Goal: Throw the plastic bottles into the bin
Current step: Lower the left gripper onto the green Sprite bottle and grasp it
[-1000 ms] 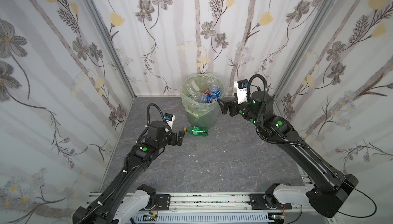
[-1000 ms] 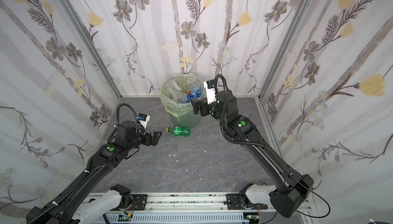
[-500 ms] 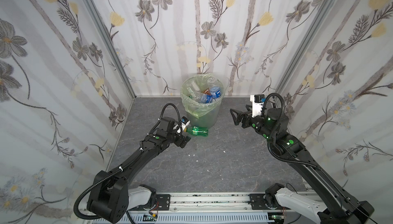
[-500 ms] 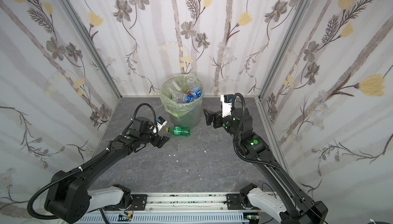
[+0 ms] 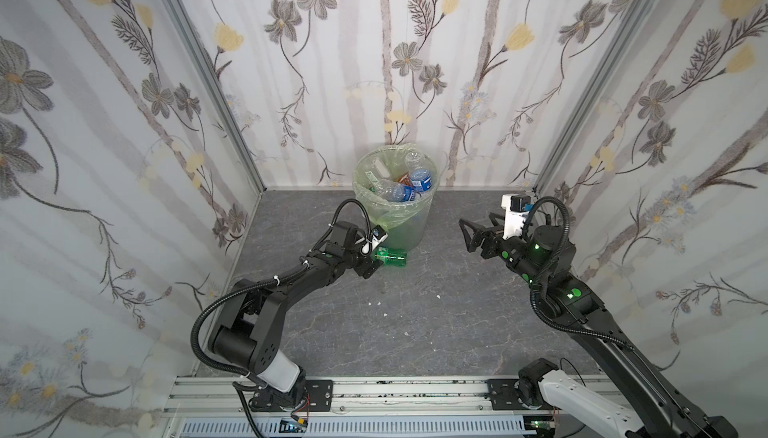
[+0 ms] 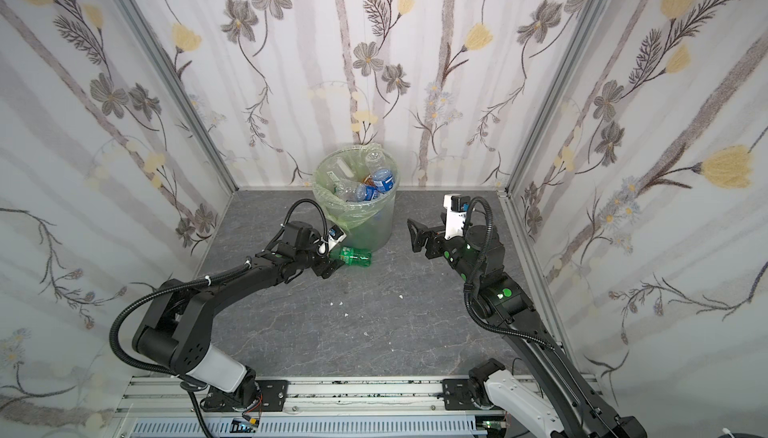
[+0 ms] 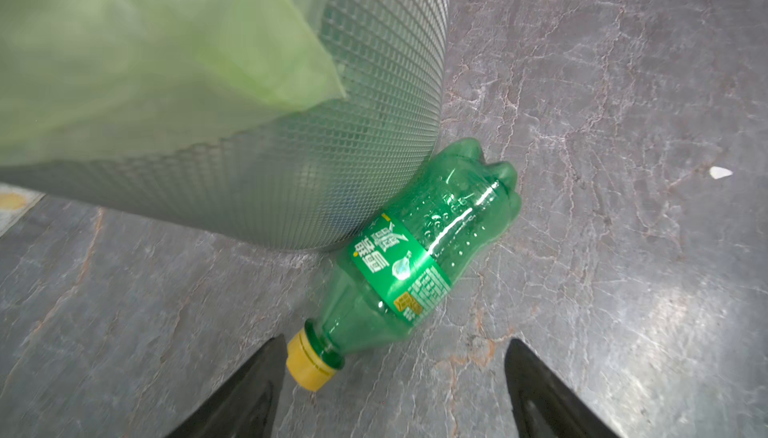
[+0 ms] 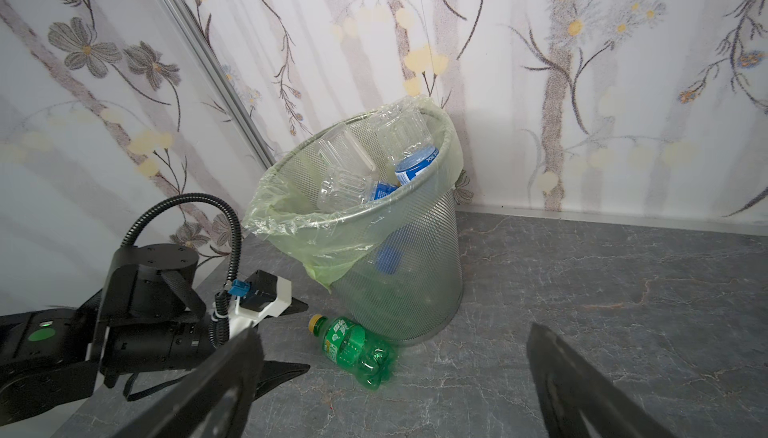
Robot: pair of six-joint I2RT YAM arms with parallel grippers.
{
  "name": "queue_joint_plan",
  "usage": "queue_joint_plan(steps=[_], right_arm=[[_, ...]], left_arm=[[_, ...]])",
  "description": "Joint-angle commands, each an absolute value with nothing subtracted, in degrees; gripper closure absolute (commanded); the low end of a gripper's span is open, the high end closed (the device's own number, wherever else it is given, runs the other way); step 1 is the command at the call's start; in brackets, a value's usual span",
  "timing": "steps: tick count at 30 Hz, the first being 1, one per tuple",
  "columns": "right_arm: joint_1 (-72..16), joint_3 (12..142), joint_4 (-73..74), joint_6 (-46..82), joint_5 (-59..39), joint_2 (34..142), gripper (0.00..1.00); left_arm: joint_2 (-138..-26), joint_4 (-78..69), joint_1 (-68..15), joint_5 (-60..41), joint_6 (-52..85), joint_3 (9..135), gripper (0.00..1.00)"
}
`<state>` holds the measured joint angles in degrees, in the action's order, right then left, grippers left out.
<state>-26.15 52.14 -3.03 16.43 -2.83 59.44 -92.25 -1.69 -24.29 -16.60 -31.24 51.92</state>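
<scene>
A green plastic bottle (image 5: 392, 258) (image 6: 356, 257) (image 7: 415, 257) (image 8: 353, 346) with a yellow cap lies on the grey floor against the foot of the bin (image 5: 411, 228) (image 6: 376, 228) (image 7: 332, 144) (image 8: 415, 269). The mesh bin has a light-green bag folded over its rim. It holds several clear, blue-labelled bottles (image 5: 419, 178) (image 6: 384, 178) (image 8: 415, 163). My left gripper (image 5: 376, 258) (image 6: 336, 255) (image 7: 395, 342) (image 8: 301, 336) is open and low, its fingers either side of the cap end, not squeezing it. To the right of the bin my right gripper (image 5: 467, 235) (image 6: 415, 236) (image 8: 392, 332) hangs open and empty, pointing toward it.
Floral walls close the floor in on three sides, with metal posts in the back corners. Small white scraps (image 5: 376, 302) lie on the mid floor. A metal rail (image 5: 395, 394) carrying both arm bases runs along the front edge.
My left arm has reached forward to the green bottle and its jaws have narrowed somewhat. My right gripper has pulled back from the bin's rim toward the right.
</scene>
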Motion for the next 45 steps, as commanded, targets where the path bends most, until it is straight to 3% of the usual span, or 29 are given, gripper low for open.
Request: queue_joint_plan(steps=[1, 11, 24, 35, 39, 43, 45], right_arm=[[-25.7, 51.3, 0.0, 16.8, -3.5, 58.3, 0.00], [-24.5, 50.4, -0.2, 17.0, -3.8, 57.2, 0.01], [-23.9, 50.8, 0.9, 17.3, -5.2, 59.3, 0.01], [-23.6, 50.9, 0.6, 17.4, -5.2, 59.0, 0.01], [-23.2, 50.3, 0.3, 17.4, -5.3, 58.5, 0.01], [-23.1, 50.2, 0.3, 17.6, -5.4, 58.2, 0.01], [-23.2, 50.3, 0.0, 17.4, -5.4, 58.1, 0.01]], left_arm=[[-95.7, -5.2, -24.6, -16.9, -34.0, 53.6, 0.16], [-101.6, -5.6, -27.1, -16.1, -35.6, 55.2, 0.16], [-94.1, -5.4, -33.9, -13.0, -31.3, 49.1, 0.15], [-100.6, -5.0, -36.0, -13.3, -27.8, 54.0, 0.11], [-101.0, -4.9, -36.6, -15.2, -26.7, 54.7, 0.17], [-101.3, -4.8, -37.2, -14.7, -25.1, 54.5, 0.37], [-101.2, -4.7, -37.7, -13.8, -24.5, 54.1, 0.37]])
